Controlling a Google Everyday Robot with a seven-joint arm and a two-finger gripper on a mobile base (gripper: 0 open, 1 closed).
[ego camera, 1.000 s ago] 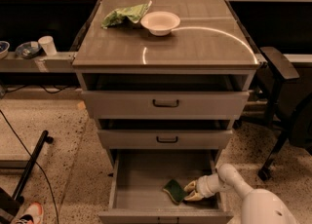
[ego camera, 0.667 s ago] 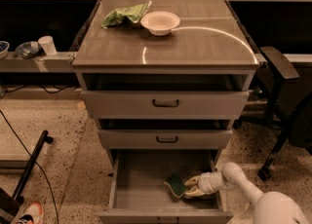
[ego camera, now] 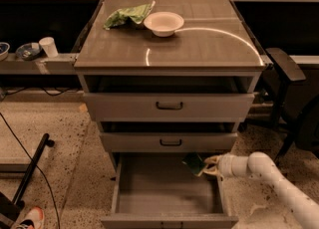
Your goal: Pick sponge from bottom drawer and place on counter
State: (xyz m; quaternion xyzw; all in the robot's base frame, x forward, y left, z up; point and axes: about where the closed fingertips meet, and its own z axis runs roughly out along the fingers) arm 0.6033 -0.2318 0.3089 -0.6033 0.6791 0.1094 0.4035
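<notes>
The bottom drawer [ego camera: 164, 193] of the grey cabinet stands pulled open, its grey floor bare. My gripper [ego camera: 207, 166] reaches in from the right on a white arm and is shut on the sponge [ego camera: 194, 163], dark green with a yellow edge. It holds the sponge lifted off the drawer floor, near the drawer's right wall, just under the middle drawer's front. The counter [ego camera: 199, 49] is the glossy grey-brown top of the cabinet, well above the gripper.
A white bowl [ego camera: 163, 23] and a light-green packet [ego camera: 128, 15] lie at the back of the counter. The two upper drawers [ego camera: 169, 106] stick out slightly. A black chair [ego camera: 286, 83] stands at the right. A shelf [ego camera: 35, 61] with cups is on the left.
The gripper closed on the sponge and has lifted it up off the drawer floor, toward the right wall of the drawer.
</notes>
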